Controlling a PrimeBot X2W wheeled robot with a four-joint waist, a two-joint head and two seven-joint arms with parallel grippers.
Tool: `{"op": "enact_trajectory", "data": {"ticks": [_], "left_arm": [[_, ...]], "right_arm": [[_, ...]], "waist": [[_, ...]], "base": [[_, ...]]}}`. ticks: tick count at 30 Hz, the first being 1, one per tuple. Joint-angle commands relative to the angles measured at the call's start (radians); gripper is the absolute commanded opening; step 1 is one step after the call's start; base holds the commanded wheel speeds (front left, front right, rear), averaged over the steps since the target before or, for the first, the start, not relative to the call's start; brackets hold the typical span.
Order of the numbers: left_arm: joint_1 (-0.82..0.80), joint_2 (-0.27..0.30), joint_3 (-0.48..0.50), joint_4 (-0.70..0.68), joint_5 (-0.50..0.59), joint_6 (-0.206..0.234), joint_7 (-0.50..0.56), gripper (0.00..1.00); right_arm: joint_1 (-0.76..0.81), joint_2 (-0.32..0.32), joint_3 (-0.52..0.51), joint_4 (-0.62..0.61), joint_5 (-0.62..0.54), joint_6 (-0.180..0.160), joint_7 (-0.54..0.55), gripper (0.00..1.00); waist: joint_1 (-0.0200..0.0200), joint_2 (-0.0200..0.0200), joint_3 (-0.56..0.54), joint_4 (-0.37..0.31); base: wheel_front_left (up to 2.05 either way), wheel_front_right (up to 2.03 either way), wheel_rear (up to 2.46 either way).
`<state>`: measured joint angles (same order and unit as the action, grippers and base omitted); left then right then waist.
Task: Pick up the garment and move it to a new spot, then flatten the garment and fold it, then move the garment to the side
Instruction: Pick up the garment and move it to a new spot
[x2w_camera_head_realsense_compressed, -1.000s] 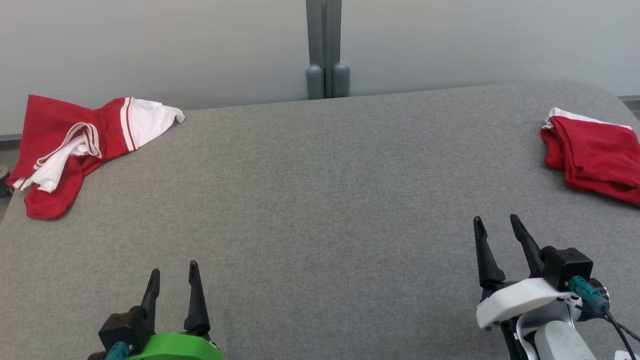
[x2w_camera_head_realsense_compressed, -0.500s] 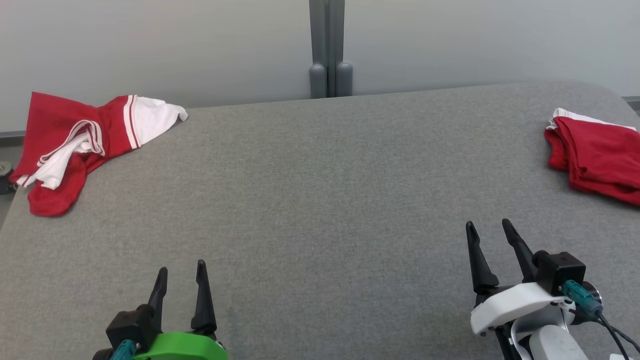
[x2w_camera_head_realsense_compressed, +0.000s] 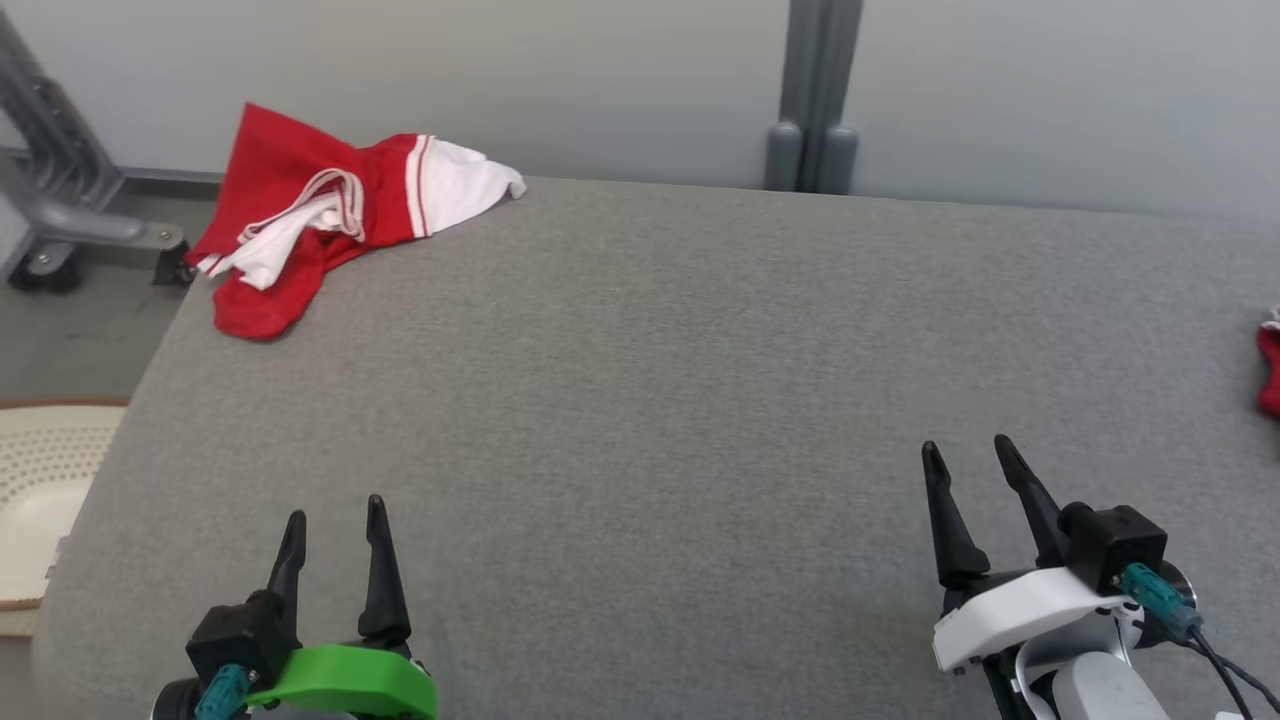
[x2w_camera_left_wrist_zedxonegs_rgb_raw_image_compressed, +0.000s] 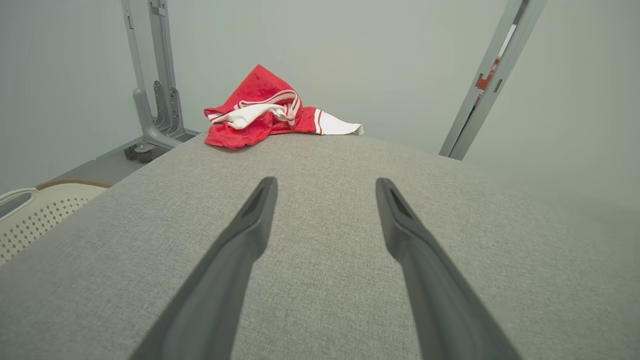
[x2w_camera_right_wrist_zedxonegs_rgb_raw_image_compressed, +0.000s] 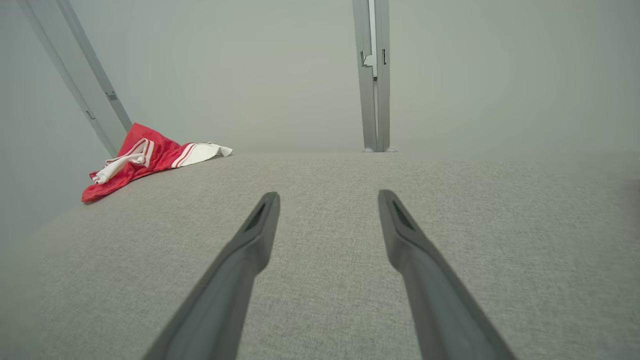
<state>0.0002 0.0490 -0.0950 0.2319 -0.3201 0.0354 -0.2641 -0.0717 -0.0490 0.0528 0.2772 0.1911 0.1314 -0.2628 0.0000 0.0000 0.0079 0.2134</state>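
Note:
A crumpled red and white garment (x2w_camera_head_realsense_compressed: 330, 215) lies at the far left corner of the grey table (x2w_camera_head_realsense_compressed: 650, 380), partly hanging over its edge. The left wrist view has this garment (x2w_camera_left_wrist_zedxonegs_rgb_raw_image_compressed: 265, 115) straight ahead, and in the right wrist view the garment (x2w_camera_right_wrist_zedxonegs_rgb_raw_image_compressed: 145, 160) sits far to the left. My left gripper (x2w_camera_head_realsense_compressed: 332, 515) hovers open near the table's front left, well short of the garment. At the front right my right gripper (x2w_camera_head_realsense_compressed: 968, 452) is open too, with nothing between its fingers.
A second red garment (x2w_camera_head_realsense_compressed: 1270, 370) peeks in at the right edge of the head view. A white perforated basket (x2w_camera_head_realsense_compressed: 40, 480) stands on the floor left of the table. A grey wheeled frame (x2w_camera_head_realsense_compressed: 60, 200) and a grey post (x2w_camera_head_realsense_compressed: 815, 90) stand behind.
The head camera has turned left, so the whole picture has shifted right; the right-hand garment has nearly left the view and the basket has come in. Both grippers stay open.

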Motion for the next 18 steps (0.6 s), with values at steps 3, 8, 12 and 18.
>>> {"op": "enact_trajectory", "data": {"ticks": [3, 8, 12, 18], "left_arm": [[-0.005, 0.003, 0.005, -0.003, 0.004, -0.006, 0.0, 1.0], [0.002, 0.003, 0.001, -0.002, -0.006, -0.008, 0.0, 1.0], [0.021, 0.003, 0.016, -0.017, -0.016, 0.002, 0.0, 1.0], [0.041, 0.002, 0.016, -0.036, -0.023, 0.014, 0.0, 1.0]], "right_arm": [[-0.002, -0.002, 0.01, 0.005, 0.004, -0.001, -0.003, 1.0], [-0.015, -0.003, 0.03, 0.013, 0.004, -0.001, -0.003, 1.0], [-0.033, -0.003, 0.064, 0.021, 0.001, -0.001, -0.003, 1.0], [-0.059, -0.004, 0.105, 0.036, -0.005, -0.001, -0.003, 1.0]], "waist": [[0.0, 0.0, 0.012, 0.204], [0.0, 0.0, 0.021, 0.3], [0.0, 0.0, 0.034, 0.322], [0.0, 0.0, 0.045, 0.324]], "base": [[0.0, 0.0, 0.0], [0.0, 0.0, 0.0], [0.0, 0.0, 0.0], [0.0, 0.0, 0.0]]}}
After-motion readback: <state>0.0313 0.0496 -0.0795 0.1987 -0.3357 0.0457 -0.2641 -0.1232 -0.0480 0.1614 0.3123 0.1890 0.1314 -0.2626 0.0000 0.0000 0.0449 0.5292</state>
